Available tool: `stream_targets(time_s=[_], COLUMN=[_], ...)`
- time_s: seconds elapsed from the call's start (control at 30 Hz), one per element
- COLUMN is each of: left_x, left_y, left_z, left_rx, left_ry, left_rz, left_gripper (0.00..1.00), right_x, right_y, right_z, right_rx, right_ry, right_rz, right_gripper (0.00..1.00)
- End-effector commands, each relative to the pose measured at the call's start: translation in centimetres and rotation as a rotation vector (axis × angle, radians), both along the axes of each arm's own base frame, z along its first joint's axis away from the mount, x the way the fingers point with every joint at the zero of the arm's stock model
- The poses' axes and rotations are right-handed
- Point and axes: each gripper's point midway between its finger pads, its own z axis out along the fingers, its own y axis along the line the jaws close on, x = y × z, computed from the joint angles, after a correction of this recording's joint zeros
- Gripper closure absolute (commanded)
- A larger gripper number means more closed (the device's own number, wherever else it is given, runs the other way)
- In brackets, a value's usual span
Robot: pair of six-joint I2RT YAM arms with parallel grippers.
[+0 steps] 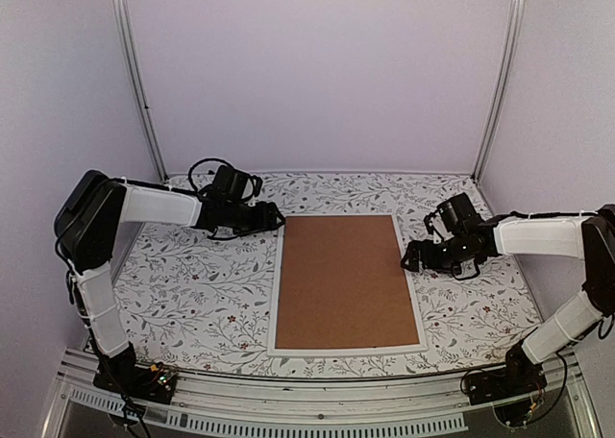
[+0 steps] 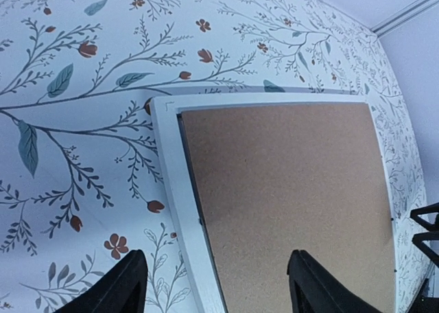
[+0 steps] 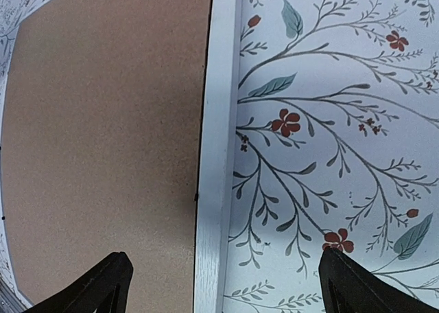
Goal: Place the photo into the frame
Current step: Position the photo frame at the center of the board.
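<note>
Bench [image 1: 192,284] covered in a white print of grey branches, teal leaves and small red flowers, white frame [image 2: 185,217] lying flat at its centre, long sides running twelve to six o'clock, brown backing board [image 1: 341,279] filling the frame

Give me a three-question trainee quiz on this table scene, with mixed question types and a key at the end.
1. True or false: the plain brown backing board lies inside the thin white rectangular frame.
2. The right gripper is beside the frame's: A) right side; B) near edge; C) left side.
3. Fill in: the left gripper and the right gripper both have jaws that stand ____.
Key: 1 true; 2 A; 3 open.
</note>
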Motion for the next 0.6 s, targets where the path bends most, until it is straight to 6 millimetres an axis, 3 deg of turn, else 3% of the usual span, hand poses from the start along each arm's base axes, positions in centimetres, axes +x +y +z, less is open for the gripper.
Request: stream_targets(time_s=[0.0, 0.07, 0.17, 0.43, 0.57], left_x=[1.0, 1.2, 1.4, 2.2, 3.0], left_y=[-0.5, -0.5, -0.3, -0.6, -0.5], left_z=[2.2, 2.4, 2.6, 2.2, 2.1], left_rx=[-0.069, -0.084, -0.100, -0.092, -0.068], left_ry=[-0.057, -0.058, -0.059, -0.068, -0.087], left_rz=[-0.057, -0.067, -0.072, -0.087, -0.085], left_gripper=[0.24, 0.18, 0.15, 0.14, 0.14], right_x=[-1.2, -1.4, -1.3, -0.7, -0.6], right_y=[0.9, 1.1, 1.3, 1.6, 1.6], right_z=[-1.9, -2.3, -2.9, -4.4, -4.5], right_rx=[0.013, 0.016, 0.009, -0.028, -0.040], right_ry=[0.045, 0.054, 0.065, 0.100, 0.103], right_rz=[0.027, 0.035, 0.049, 0.083, 0.098], right_gripper=[0.01, 0.04, 0.12, 0.50, 0.64])
